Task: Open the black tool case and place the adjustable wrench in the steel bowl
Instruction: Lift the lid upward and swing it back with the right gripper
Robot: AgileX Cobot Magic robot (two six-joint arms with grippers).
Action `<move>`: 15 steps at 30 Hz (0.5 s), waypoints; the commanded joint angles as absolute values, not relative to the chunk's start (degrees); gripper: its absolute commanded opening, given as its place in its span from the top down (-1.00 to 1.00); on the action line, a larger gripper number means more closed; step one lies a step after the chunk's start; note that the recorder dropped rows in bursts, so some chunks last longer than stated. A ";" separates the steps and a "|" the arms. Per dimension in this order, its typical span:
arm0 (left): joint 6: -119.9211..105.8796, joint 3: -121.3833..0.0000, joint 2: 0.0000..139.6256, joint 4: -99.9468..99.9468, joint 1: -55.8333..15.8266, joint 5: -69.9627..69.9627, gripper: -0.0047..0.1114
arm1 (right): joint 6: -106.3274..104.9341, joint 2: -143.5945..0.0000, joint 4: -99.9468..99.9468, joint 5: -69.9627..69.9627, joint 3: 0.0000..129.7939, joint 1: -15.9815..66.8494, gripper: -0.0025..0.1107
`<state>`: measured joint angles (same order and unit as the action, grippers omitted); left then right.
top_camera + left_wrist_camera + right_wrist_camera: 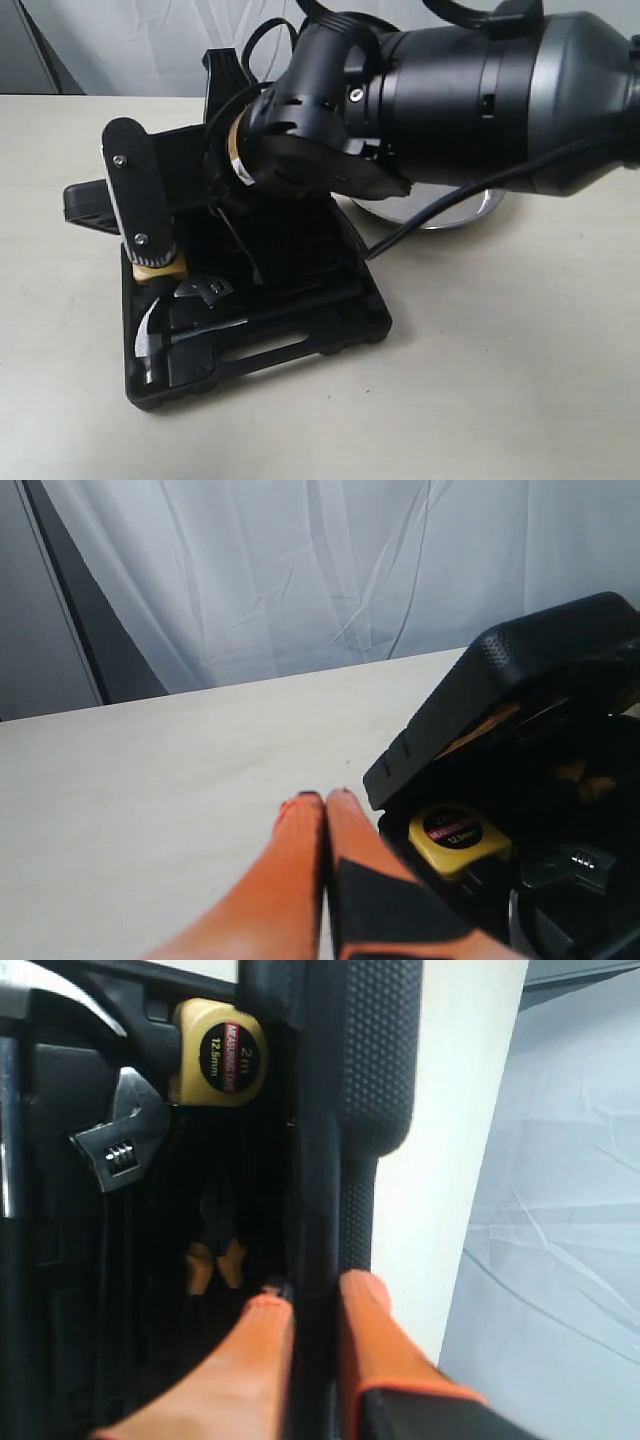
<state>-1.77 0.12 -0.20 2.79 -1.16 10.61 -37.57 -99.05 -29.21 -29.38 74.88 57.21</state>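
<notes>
– Orange fingers on the right gripper [313, 1295]: what do they hold?
– They are pinched narrow on the raised lid of the black tool case [330, 330], one finger on each side of its pebbled edge. The case lies open on the pale table [520, 380].
– And the left gripper [322, 798]?
– Its two fingers are pressed flat together with nothing between them. The tips are just beside a corner of the case and well above the table.
– Where is the adjustable wrench [120, 1140]?
– In the tray of the case, silver head showing, just beside the yellow tape measure [215, 1050]. It lies between the hammer [150, 335] and the orange-handled pliers [212, 1255]. Neither gripper touches it.
– The steel bowl [478, 208]?
– On the table behind the case, to the right in the exterior view. The right arm [480, 100] hides most of it. Only part of its shiny rim shows, with a black cable [400, 237] crossing in front.
</notes>
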 commanded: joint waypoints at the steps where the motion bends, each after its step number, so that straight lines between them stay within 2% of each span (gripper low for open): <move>1: -1.72 0.00 0.00 2.71 -1.22 10.33 0.91 | -37.54 -97.84 -25.80 -26.26 75.04 57.28 0.97; 15: -1.72 0.00 0.00 2.71 -1.22 10.33 0.91 | -37.54 -95.28 -19.64 -26.54 75.04 57.40 0.97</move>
